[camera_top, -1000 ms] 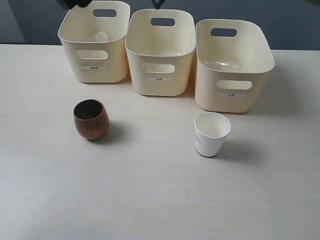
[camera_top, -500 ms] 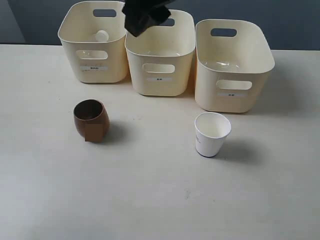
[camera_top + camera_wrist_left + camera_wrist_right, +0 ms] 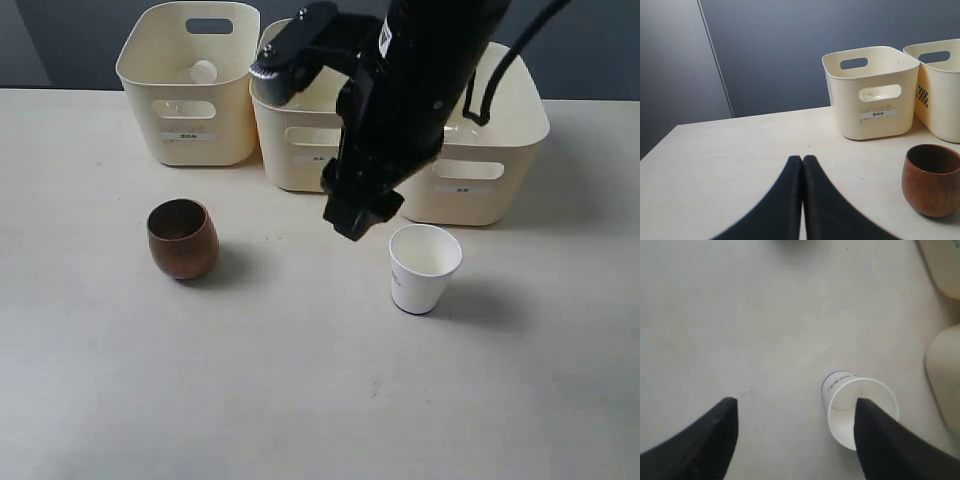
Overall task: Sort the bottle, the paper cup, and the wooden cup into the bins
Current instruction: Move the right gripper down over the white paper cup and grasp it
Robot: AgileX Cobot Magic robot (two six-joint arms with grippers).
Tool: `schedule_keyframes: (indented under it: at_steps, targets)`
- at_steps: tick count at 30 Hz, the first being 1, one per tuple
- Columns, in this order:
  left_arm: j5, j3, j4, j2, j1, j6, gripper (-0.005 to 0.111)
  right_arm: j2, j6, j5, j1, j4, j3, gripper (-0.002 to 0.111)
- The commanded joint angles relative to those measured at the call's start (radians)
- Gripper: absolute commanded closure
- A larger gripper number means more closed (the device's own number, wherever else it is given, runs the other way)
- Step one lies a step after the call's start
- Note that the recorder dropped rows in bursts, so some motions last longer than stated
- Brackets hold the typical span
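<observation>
The white paper cup [image 3: 423,268] stands upright in front of the right bin [image 3: 470,150]. My right gripper [image 3: 358,216] hangs open just left of and above it. In the right wrist view the gripper [image 3: 795,402] is spread wide, one finger [image 3: 880,440] overlapping the paper cup [image 3: 844,407], nothing held. The brown wooden cup [image 3: 183,238] stands upright at the left. The bottle shows only its white cap [image 3: 203,72] inside the left bin [image 3: 190,100]. My left gripper [image 3: 802,160] is shut and empty, low over the table, with the wooden cup [image 3: 931,180] off to one side.
The middle bin [image 3: 300,135] is partly covered by the right arm [image 3: 410,90]. In the left wrist view the left bin [image 3: 870,100] and the edge of the middle bin [image 3: 940,90] stand beyond the wooden cup. Dark wall behind the table.
The right arm has swung down from behind the bins towards the table, nearing the paper cup. Both cups and the bottle have stayed put.
</observation>
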Motion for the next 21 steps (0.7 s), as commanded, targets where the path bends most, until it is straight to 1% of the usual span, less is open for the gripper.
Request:
schedule_keyframes:
  at_steps: [1,10,21]
  targets:
    - [-0.007,0.002,0.0,-0.005,0.0,-0.002,0.107,-0.009,-0.008,-0.001,-0.003,-0.016,0.073,0.045]
    - [-0.007,0.002,0.0,-0.005,0.0,-0.002,0.107,-0.009,-0.008,-0.001,-0.003,-0.032,0.18,0.045]
    - [-0.007,0.002,0.0,-0.005,0.0,-0.002,0.107,-0.009,-0.012,-0.164,-0.003,-0.093,0.263,0.045]
